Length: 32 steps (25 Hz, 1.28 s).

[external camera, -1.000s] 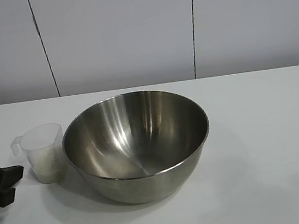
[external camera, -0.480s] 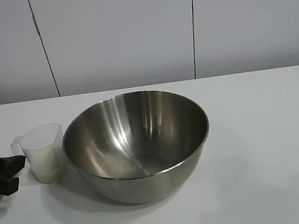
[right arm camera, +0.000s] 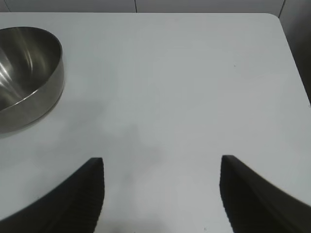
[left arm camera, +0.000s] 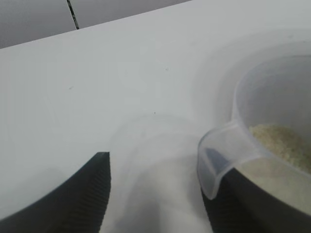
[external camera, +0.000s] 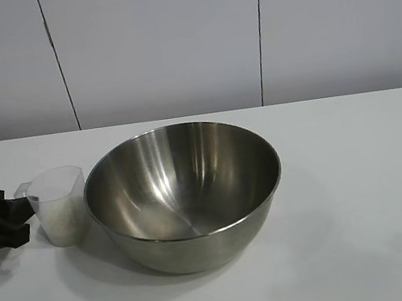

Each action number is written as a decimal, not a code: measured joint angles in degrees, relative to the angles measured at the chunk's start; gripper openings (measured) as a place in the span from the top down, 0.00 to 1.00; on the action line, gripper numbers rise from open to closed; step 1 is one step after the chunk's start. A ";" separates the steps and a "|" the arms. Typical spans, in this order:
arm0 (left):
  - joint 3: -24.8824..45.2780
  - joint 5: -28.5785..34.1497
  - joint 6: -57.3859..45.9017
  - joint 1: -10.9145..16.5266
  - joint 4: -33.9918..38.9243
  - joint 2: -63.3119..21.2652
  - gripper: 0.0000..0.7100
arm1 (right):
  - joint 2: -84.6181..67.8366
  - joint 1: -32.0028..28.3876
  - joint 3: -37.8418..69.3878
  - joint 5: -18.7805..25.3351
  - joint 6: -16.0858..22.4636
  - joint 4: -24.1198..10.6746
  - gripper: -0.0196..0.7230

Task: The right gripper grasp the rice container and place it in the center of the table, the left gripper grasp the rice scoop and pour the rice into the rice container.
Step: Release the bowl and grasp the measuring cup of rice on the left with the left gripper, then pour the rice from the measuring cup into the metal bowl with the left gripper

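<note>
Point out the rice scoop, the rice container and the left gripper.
rice scoop (external camera: 61, 205): exterior view, on its clear side wall.
rice container (external camera: 184, 191): exterior view, on the steel inner wall.
left gripper (external camera: 16, 221): exterior view, between its fingertips beside the scoop's handle.

The left hand (external camera: 15, 216) has slid in from the exterior view's left edge toward the rice scoop (external camera: 59, 206). It lay apart from the scoop earlier; now its fingertips reach the handle side, one finger (left arm camera: 252, 204) under the handle.
</note>
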 joint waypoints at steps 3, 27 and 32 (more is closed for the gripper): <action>0.00 0.00 -0.22 0.00 0.01 0.00 0.48 | 0.00 0.00 0.00 0.00 0.00 0.00 0.35; -0.48 0.21 -0.57 0.00 4.75 -3.43 0.99 | 0.00 0.00 0.00 0.06 0.05 0.00 0.35; -0.48 0.28 -2.44 0.00 5.49 -5.20 0.99 | 0.00 0.00 0.00 0.06 0.05 0.00 0.35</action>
